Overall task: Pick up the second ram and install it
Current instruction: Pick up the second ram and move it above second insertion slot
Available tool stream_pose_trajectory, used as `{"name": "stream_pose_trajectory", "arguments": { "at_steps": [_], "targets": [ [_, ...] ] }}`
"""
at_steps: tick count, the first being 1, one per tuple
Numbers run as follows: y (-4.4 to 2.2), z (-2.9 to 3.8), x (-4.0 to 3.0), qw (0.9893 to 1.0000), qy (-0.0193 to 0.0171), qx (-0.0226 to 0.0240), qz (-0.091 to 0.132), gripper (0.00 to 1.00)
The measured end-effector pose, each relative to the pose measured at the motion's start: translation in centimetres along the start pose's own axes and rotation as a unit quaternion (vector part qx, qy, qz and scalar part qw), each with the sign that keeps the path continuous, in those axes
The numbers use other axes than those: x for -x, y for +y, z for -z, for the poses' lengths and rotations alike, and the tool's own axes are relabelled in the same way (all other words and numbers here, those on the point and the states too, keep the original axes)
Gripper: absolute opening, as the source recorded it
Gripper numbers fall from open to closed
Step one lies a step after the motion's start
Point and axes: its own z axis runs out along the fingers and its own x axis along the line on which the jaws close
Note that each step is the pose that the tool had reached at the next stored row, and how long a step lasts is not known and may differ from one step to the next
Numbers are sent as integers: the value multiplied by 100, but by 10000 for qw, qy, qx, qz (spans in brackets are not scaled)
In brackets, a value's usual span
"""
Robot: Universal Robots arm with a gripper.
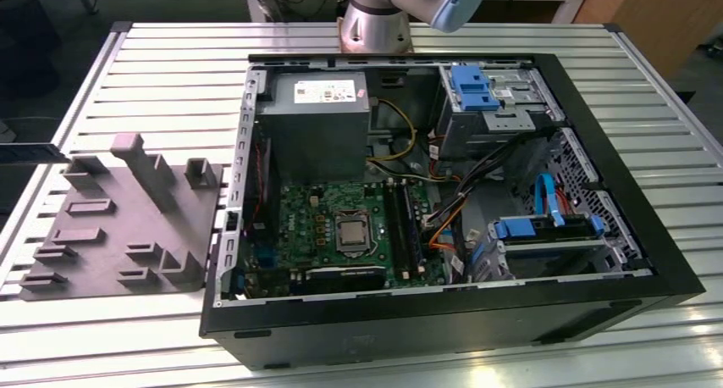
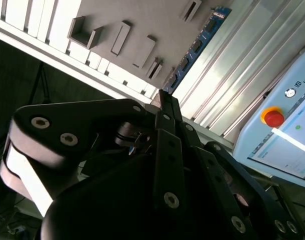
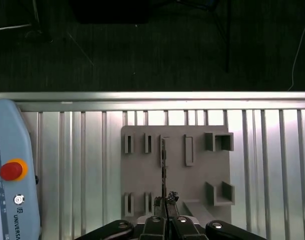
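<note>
The black jaws are clenched on one end of the flat blue ram stick [image 2: 195, 47], a thin strip over the matte grey slotted holder [image 3: 142, 175] on the ribbed metal bench [image 3: 67, 165].

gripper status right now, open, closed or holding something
Gripper: closed, holding the ram stick by its edge.

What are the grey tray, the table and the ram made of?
The tray looks like plastic: matte grey, no shine. The table looks metal, likely aluminium: shiny ribbed slats. The ram is a blue circuit board carrying dark chips.
</note>
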Motion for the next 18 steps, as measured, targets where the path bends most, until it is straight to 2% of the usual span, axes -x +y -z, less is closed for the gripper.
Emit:
{"name": "stream_pose_trajectory", "arguments": {
  "at_steps": [8, 18],
  "targets": [
    [5, 98, 7, 10000, -2, 0, 0, 12],
    [7, 146, 10, 10000, -3, 0, 0, 12]
  ]
}}
